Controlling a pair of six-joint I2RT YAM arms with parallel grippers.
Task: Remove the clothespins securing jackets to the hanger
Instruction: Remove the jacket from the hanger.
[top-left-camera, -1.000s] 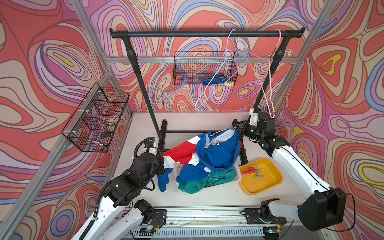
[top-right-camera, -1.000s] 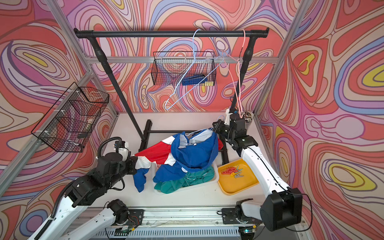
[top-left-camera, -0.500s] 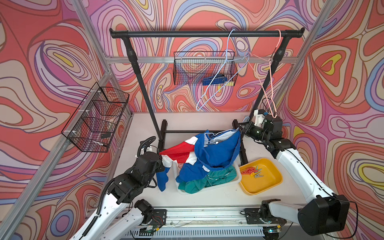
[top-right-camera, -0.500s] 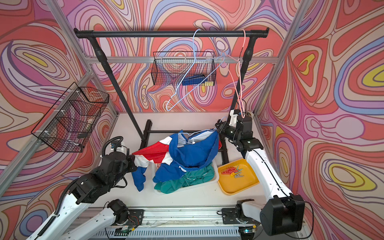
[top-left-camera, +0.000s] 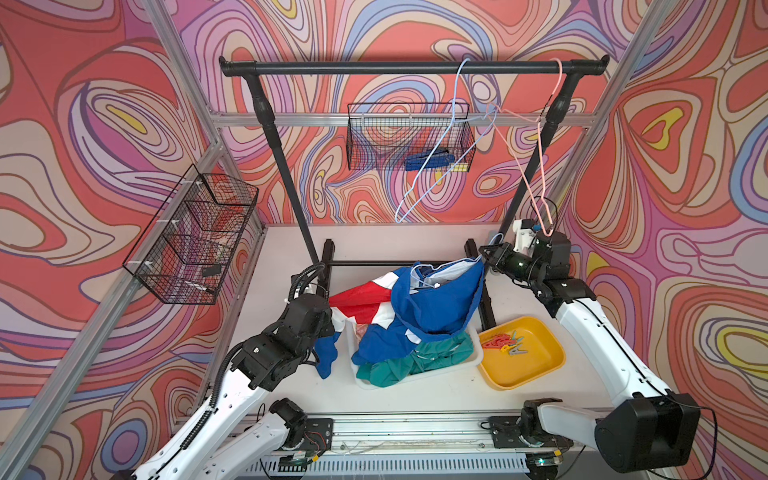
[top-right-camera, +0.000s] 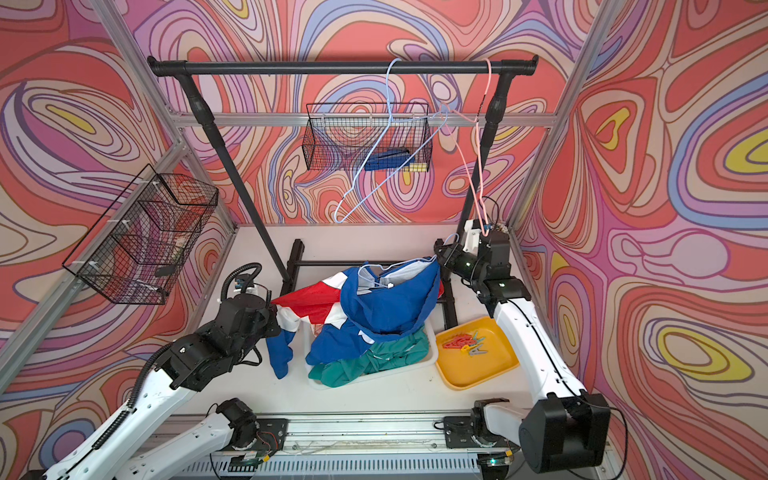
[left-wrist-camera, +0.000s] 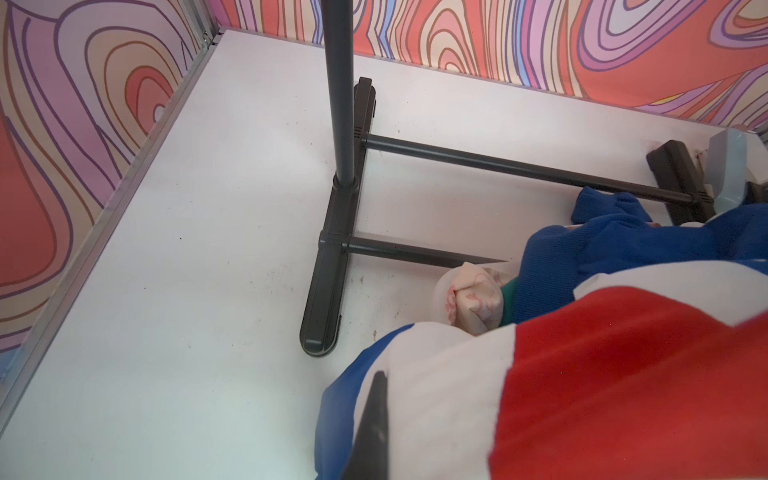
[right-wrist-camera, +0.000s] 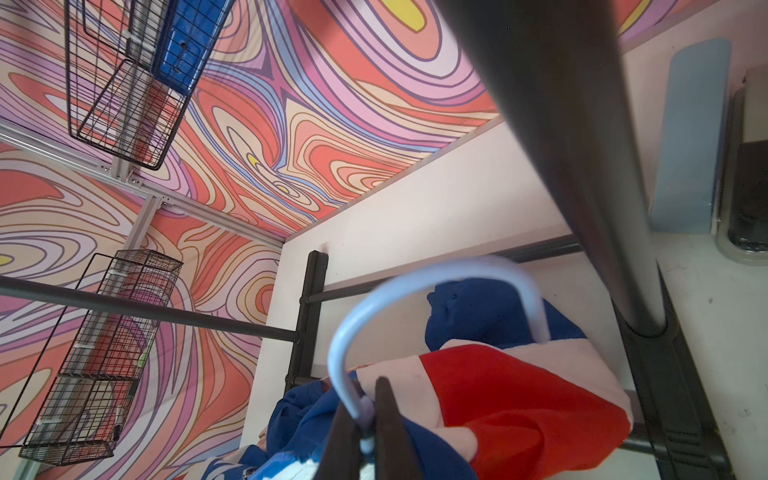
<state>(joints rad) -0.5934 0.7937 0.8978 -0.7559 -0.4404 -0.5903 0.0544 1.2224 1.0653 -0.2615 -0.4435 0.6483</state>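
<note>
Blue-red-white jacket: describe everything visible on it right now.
The blue-red-white jacket is soft fabric, royal blue with red and white panels, crumpled and strung between both arms above the table. The left gripper is shut on its red-and-white end, and a blue sleeve hangs down beside that grip. At the other end, the right gripper is shut on the wire of the light-blue hanger it hangs from. Its middle sags onto the teal jacket in the white bin.

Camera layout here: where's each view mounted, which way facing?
Top views: high in front, looking down at rack, yellow tray; left arm, right arm show.
Left wrist: low, faces rack base; left pincer finger on blue-red-white jacket.
Right wrist: looks across table past rack post; right pincer shut on blue hanger.
Shared: that jacket, in all views.
</note>
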